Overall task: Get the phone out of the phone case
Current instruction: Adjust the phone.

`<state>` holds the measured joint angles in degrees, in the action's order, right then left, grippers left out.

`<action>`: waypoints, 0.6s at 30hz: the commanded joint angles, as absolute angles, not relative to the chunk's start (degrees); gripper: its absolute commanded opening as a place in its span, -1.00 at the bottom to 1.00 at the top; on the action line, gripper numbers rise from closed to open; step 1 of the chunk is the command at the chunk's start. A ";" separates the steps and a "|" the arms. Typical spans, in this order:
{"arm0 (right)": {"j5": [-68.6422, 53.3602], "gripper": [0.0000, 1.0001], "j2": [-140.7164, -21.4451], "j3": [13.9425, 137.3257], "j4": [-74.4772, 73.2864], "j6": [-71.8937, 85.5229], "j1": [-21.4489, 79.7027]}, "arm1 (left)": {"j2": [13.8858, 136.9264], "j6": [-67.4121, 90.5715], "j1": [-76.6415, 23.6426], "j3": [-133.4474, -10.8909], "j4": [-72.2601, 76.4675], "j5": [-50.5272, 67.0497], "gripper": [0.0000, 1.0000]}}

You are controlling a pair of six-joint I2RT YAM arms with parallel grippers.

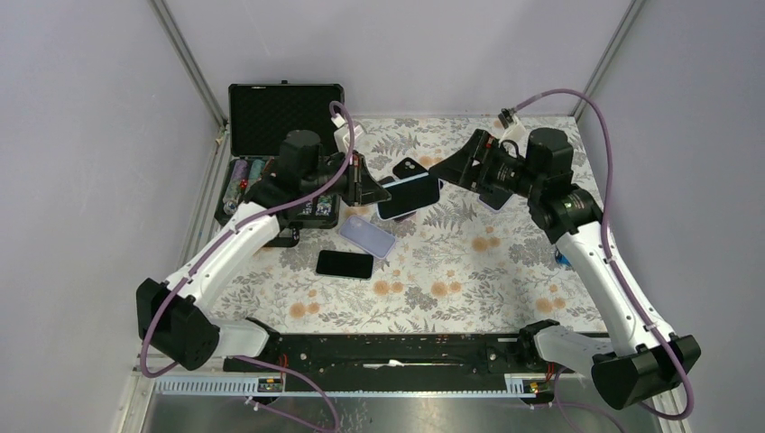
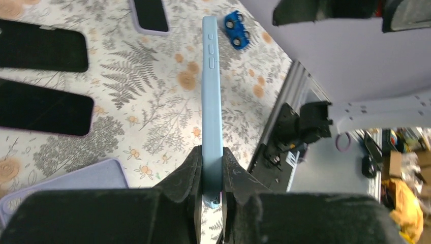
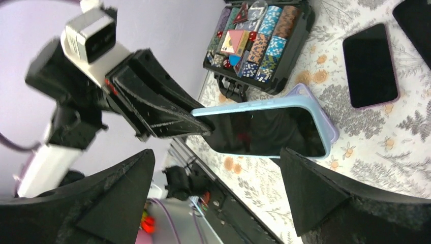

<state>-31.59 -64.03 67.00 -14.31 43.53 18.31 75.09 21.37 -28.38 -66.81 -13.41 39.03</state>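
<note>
The phone (image 3: 264,133), in its phone case (image 3: 254,105), is held above the counter (image 1: 469,271), one end clamped by the left tool (image 1: 374,186) — its long axis aimed at the wide-spread right tool (image 1: 444,171) nearby.

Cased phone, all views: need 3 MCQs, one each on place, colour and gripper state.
1. Where is the cased phone?
A. lying flat, untouched
B. held up off the surface by the left gripper
C. gripped by both arms

2. What colour is the case on that phone?
A. light blue
B. red
C. green

3. What is the state of the right gripper?
A. shut on the phone
B. open, holding nothing
C. shut on nothing

Answers:
1. B: the left wrist view shows the fingers pinching one end of the phone.
2. A: the case edge is pale blue in both wrist views.
3. B: the right wrist view shows the fingers spread wide, clear of the phone.
</note>
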 commanded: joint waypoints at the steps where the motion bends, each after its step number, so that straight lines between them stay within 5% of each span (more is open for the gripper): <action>1: -39.58 0.99 -65.06 75.17 -22.27 27.53 18.07 | 73.08 11.89 -26.34 -74.96 -18.24 55.17 -1.00; 10: -54.08 0.99 -70.85 83.50 -38.43 13.47 19.80 | 74.01 6.55 -25.49 -79.31 -22.91 71.22 -1.00; 18: -57.85 0.91 -70.22 80.88 -38.66 11.48 24.21 | 74.82 7.81 -25.49 -80.72 -21.24 75.89 -1.00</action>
